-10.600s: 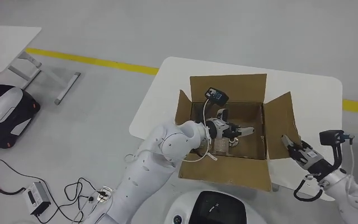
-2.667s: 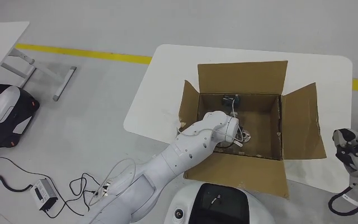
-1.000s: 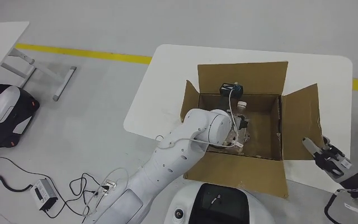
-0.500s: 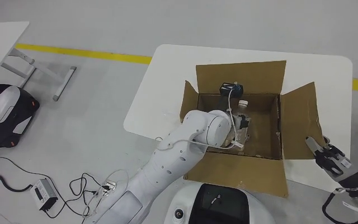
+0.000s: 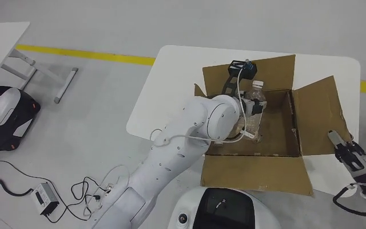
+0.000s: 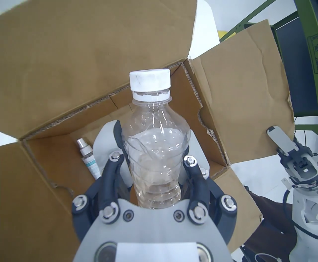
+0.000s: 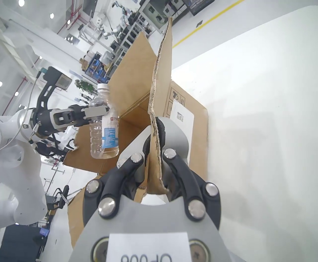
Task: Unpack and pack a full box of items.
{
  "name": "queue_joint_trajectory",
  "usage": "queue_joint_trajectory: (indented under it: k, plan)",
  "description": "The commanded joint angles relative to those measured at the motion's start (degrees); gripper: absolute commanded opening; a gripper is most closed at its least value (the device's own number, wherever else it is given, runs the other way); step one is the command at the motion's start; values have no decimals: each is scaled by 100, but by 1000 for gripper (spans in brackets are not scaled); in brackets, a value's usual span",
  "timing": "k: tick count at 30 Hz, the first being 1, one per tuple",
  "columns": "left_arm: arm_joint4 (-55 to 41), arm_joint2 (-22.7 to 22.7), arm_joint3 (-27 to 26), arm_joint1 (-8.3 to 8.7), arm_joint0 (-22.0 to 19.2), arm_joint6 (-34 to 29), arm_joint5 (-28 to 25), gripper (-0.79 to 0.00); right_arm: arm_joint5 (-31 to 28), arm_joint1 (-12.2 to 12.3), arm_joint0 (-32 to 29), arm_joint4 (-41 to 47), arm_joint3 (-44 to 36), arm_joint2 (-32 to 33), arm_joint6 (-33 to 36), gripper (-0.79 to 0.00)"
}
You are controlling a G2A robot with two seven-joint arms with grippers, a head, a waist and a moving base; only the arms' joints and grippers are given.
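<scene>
Both hands grip: left hand [image 6: 154, 153] a clear white-capped plastic bottle [image 6: 151, 119] above a brown cardboard box [image 5: 251, 169], right hand [image 7: 155, 135] the box's flap [image 7: 162, 74].

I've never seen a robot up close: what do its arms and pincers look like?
The left arm is a smooth, rounded white shell with a thin white cable looped along it. The left pincer and right pincer have black jointed fingers with silver bolts, pale grey pads and a grey base plate.

Robotics lab, yellow floor line [image 5: 86, 55] (robot arms [image 7: 118, 5] behind)
</scene>
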Motion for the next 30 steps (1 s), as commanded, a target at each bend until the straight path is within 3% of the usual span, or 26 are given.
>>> queue_joint_trajectory:
  k: [1, 8, 15, 25, 30]
  plan:
    - [68, -60, -43, 8, -61, -94, 4, -785, 50, -8, -8, 37, 33, 14, -66, -785]
    - [244, -332, -336, 44, -196, -397, 33, -785, 108, -42, -100, 127, 70, 88, -367, -785]
    - [538, -532, -589, 86, -200, -695, 83, -785, 1, -45, -136, 173, 37, 95, -241, -785]
    - [538, -532, -589, 86, -200, -695, 83, -785, 4, -47, -140, 187, 35, 90, -256, -785]
    - [538, -532, -589, 86, -200, -695, 83, -785, 279, -105, -165, 403, -44, -55, -644, -785]
